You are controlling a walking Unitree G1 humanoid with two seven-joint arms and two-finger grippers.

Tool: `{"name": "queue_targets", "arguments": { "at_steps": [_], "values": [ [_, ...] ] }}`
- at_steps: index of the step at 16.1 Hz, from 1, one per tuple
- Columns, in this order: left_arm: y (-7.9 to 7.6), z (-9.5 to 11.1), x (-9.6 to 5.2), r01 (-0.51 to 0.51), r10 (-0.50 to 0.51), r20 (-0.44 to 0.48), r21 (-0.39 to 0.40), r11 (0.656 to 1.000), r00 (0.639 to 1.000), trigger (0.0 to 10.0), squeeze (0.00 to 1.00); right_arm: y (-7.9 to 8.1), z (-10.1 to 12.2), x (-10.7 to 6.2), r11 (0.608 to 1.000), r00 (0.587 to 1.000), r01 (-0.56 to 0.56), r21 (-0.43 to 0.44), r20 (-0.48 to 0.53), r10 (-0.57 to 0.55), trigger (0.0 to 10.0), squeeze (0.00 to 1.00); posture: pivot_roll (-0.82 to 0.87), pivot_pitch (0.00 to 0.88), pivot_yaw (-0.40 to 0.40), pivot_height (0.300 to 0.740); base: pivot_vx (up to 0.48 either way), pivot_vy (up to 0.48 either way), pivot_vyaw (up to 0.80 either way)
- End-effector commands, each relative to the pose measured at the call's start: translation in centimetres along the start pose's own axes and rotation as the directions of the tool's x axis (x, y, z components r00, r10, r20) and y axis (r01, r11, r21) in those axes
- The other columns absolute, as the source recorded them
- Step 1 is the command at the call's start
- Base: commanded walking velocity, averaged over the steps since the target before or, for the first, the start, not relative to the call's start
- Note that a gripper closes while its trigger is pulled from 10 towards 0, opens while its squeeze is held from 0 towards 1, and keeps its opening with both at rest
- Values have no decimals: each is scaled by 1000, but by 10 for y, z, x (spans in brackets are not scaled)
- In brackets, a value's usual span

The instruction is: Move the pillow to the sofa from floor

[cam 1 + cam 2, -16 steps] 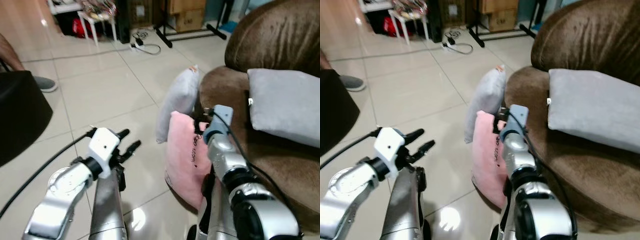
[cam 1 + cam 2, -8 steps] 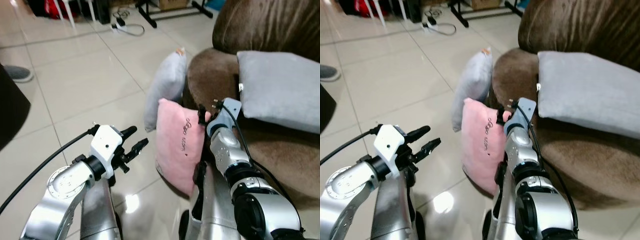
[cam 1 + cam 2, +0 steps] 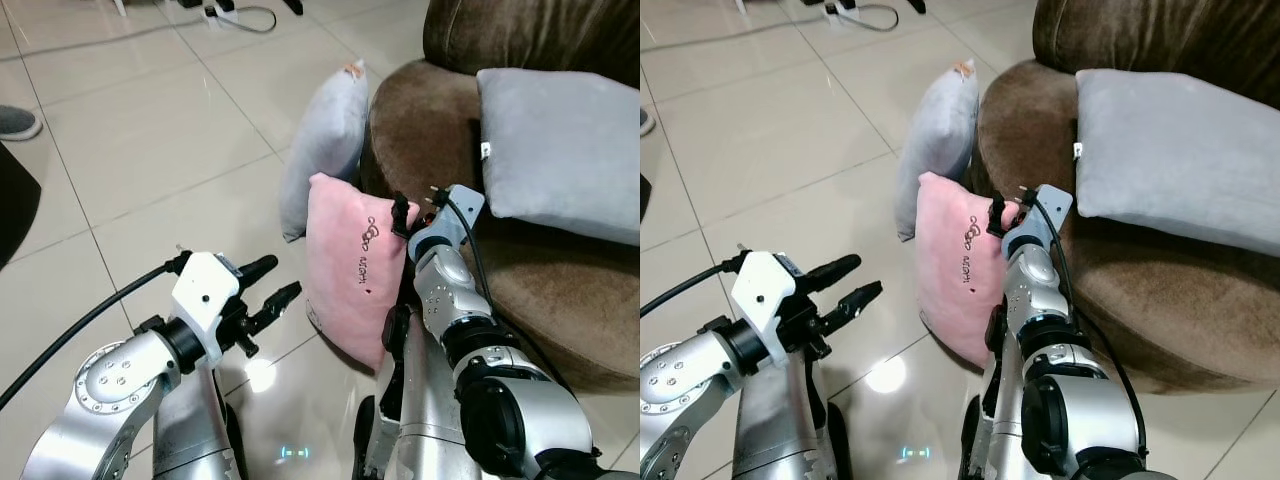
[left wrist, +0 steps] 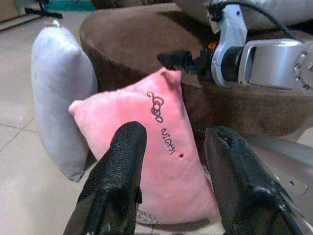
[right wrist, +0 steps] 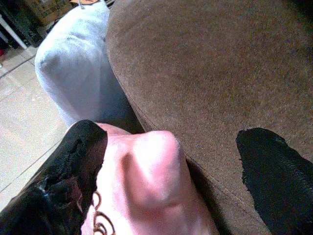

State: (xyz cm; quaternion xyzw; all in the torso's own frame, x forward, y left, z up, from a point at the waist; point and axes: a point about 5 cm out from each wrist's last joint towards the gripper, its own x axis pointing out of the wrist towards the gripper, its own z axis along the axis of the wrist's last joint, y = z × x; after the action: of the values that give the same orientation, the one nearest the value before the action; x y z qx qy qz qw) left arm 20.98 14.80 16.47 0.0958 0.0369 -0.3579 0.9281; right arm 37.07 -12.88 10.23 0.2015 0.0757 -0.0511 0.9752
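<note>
A pink pillow (image 3: 350,270) with dark script stands on its edge on the tiled floor, leaning against the front of the brown sofa (image 3: 560,290). My right gripper (image 3: 405,215) is at the pillow's top corner, open. In the right wrist view that corner (image 5: 146,161) sits between the two spread fingers (image 5: 73,166), the near one touching it. My left gripper (image 3: 278,280) hovers open a short way to the left of the pillow, above the floor. In the left wrist view the pink pillow (image 4: 156,147) shows between its two black fingers (image 4: 122,176).
A grey pillow (image 3: 325,150) leans on the sofa just behind the pink one. Another grey pillow (image 3: 560,150) lies on the sofa seat. A black cable (image 3: 80,330) trails from my left arm. A white power strip and cord (image 3: 235,12) lie on the far floor.
The camera has moved closer and tilted down. My right gripper has come up to the pink pillow's top corner. My left gripper has edged toward the pillow, still open.
</note>
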Motion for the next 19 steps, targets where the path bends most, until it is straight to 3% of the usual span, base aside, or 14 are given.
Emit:
{"name": "queue_targets", "arguments": {
  "at_steps": [1, 7, 13, 14, 15, 16, 18, 19],
  "values": [
    [-1, 5, -4, 6, -6, 2, 10, 1000, 1000, 10000, 0, 2, -2, 0, 999, 1000, -6, 39, -1, 6, 10000, 0, 11, 248, -63, 436, 0, 0, 0],
    [5, 16, -17, 44, -43, -37, 31, 999, 998, 10000, 0, 20, -14, -4, 999, 1000, -10, 31, -7, 10, 10000, 0, 70, 257, 33, 436, 0, 0, 0],
    [4, 21, -24, 52, -51, -60, 25, 998, 997, 10000, 0, 29, -14, -3, 998, 998, 66, -23, -4, -67, 10000, 0, 80, 265, 33, 436, 0, 0, 0],
    [3, 21, -25, 52, -51, -62, 24, 998, 997, 10000, 0, 32, -13, -3, 997, 998, 69, -22, -5, -69, 9255, 0, 79, 265, 31, 436, 0, 0, 0],
    [3, 21, -26, 52, -51, -65, 22, 998, 997, 10000, 0, 37, -13, -3, 997, 998, 68, -19, -6, -68, 3961, 0, 80, 268, 27, 436, 0, 0, 0],
    [3, 21, -27, 50, -48, -68, 20, 999, 997, 10000, 0, 41, -15, -4, 997, 997, 72, -27, -14, -73, 1804, 0, 81, 269, 25, 436, 0, 0, 0],
    [3, 22, -28, 44, -43, -72, 17, 999, 996, 10000, 0, 43, -20, -5, 991, 993, 113, -69, -36, -115, 0, 0, 81, 269, 19, 436, 0, 0, 0],
    [3, 22, -29, 42, -41, -75, 16, 999, 996, 10000, 0, 43, -22, -6, 988, 990, 131, -85, -43, -135, 0, 0, 81, 268, 18, 436, 0, 0, 0]
  ]
}}
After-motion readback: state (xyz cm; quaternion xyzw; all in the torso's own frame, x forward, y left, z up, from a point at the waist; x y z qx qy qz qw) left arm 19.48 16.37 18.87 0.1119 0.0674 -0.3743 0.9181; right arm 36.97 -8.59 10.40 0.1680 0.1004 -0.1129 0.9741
